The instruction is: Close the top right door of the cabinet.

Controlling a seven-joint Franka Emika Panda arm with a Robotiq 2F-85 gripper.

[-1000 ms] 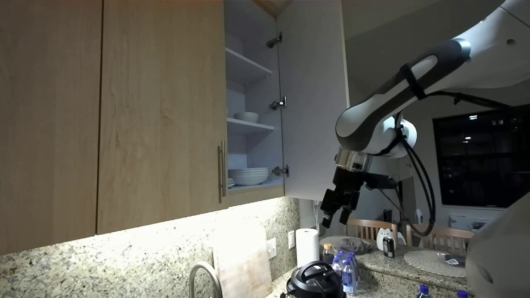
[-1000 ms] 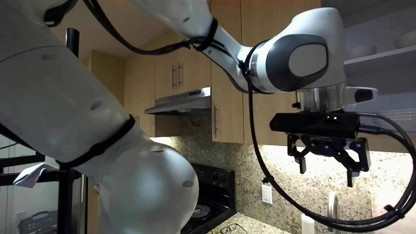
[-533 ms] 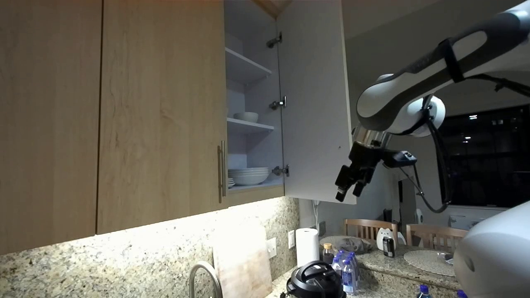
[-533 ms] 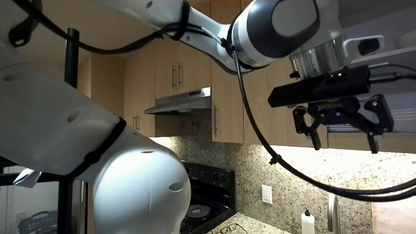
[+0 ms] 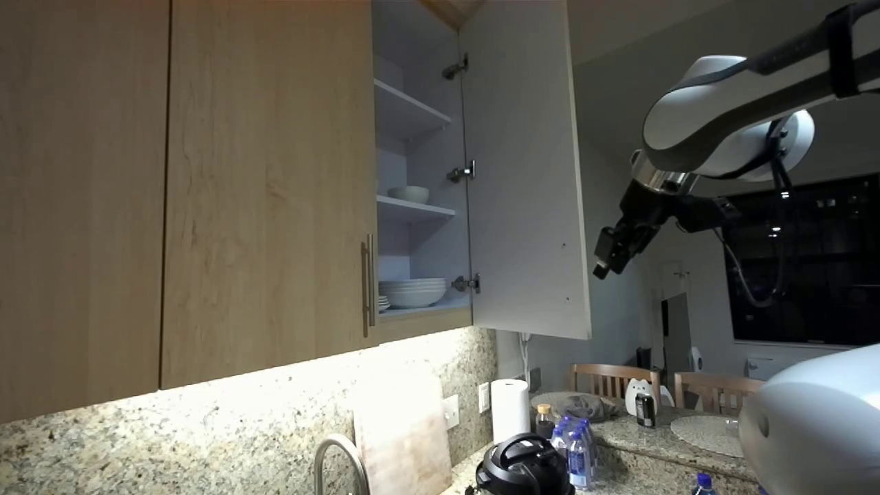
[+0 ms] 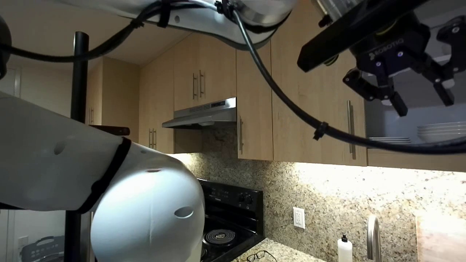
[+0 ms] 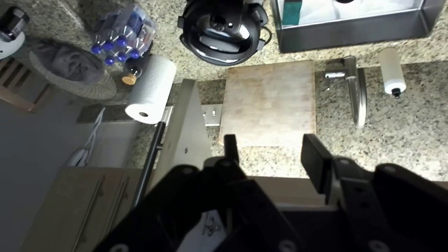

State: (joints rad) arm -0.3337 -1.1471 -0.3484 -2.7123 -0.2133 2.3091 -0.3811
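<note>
The top right door [image 5: 526,172] of the cabinet [image 5: 275,172] stands wide open, its pale inner face showing. In the wrist view the door [image 7: 190,133] is left of the fingers; its dark bar handle [image 7: 150,157] is on the far, outer side. The handle is hidden in an exterior view. My gripper [image 5: 608,270] is partly open and empty, just right of the door's free edge, with a gap in that view. The gripper [image 6: 423,103] also appears tilted before the open cabinet [image 6: 302,142]. In the wrist view the fingers [image 7: 268,147] are apart with nothing between them.
White bowls [image 5: 412,292] stand on the cabinet shelves. Below are a black cooker [image 5: 526,467], a paper towel roll [image 5: 510,410], water bottles [image 5: 579,457], a cutting board [image 7: 269,101] and a faucet [image 7: 355,91]. A black cable [image 6: 287,98] hangs from the arm.
My gripper has moved up and away to the right of the door's free edge, uncovering its lower corner, and has tilted. The fingers have partly closed. The door has not moved.
</note>
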